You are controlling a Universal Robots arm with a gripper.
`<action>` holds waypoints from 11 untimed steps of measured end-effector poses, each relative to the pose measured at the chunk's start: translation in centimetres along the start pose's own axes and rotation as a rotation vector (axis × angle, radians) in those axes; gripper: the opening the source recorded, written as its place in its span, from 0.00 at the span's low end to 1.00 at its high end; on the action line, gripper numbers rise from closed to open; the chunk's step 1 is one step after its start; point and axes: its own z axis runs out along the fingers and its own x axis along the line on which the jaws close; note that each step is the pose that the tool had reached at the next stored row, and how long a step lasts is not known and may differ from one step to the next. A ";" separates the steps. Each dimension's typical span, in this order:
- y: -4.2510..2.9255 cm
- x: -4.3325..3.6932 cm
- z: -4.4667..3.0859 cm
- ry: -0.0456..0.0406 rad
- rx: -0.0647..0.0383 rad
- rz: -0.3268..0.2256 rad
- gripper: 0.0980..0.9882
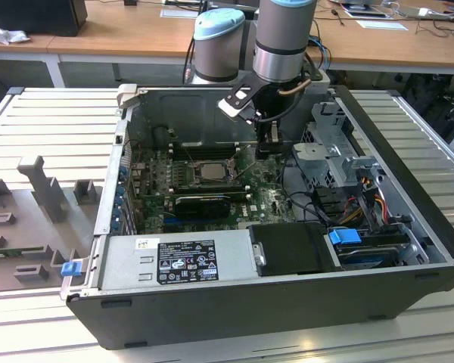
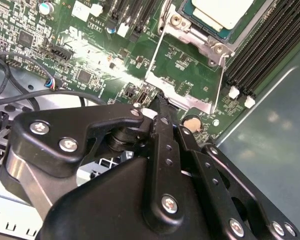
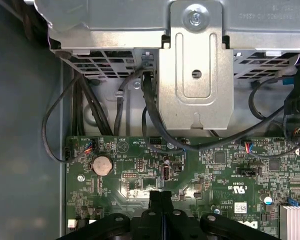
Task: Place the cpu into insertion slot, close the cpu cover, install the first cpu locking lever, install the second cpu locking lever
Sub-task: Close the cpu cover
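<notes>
One square pale-metal cpu [image 2: 222, 11], black fingers [image 2: 166, 134] together

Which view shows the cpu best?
The exterior view is best: the whole pale top of the cpu shows there, though small. The second wrist view shows the cpu much closer, but the picture's edge cuts it off, so only a part with one corner is seen.

I see the cpu [image 2: 221, 11] lying flat in the insertion slot [image 2: 195, 35], pale silver-beige top up. The cpu cover [image 2: 180, 95], a thin silver frame, hangs open off the slot's edge, with green board visible through its window.
</notes>
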 end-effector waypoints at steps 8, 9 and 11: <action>-0.44 0.00 -0.01 0.0000 0.000 0.000 0.01; -0.46 0.00 -0.01 0.0000 0.000 0.000 0.01; -0.49 0.00 -0.01 0.0000 0.000 0.000 0.01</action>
